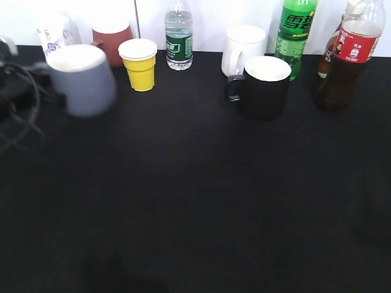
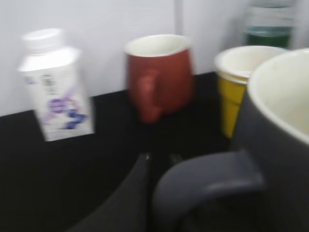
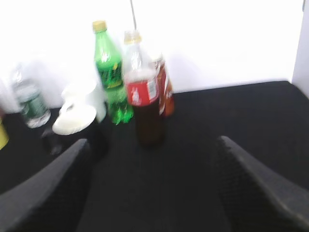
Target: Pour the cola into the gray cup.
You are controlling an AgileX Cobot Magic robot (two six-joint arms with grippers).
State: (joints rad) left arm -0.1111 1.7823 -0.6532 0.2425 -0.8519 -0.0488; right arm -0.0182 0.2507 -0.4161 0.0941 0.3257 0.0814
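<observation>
The right gripper (image 3: pixel 152 193) hangs high over the black bench (image 1: pixel 195 201) with its two fingers (image 3: pixel 48 193) spread wide apart, nothing between them, facing the cola bottle (image 3: pixel 144 104), which stands upright well ahead. In the exterior view that bottle (image 1: pixel 348 58) is at the far right, dark liquid filling its lower part, just in front of a smaller brown bottle (image 1: pixel 328 58) and beside a green soda bottle (image 1: pixel 295 33).

The left gripper (image 2: pixel 145 198) sits close against the gray cup (image 2: pixel 275 145), its fingers clamping the cup's handle (image 2: pixel 207 181). The gray cup (image 1: pixel 82 79) shows blurred at the far left; its inside looks white. Behind it are a red mug (image 2: pixel 159 75), a yellow paper cup (image 1: pixel 140 64) and a white carton (image 2: pixel 55 87). A black mug (image 1: pixel 264 85) stands right of centre, white inside.
</observation>
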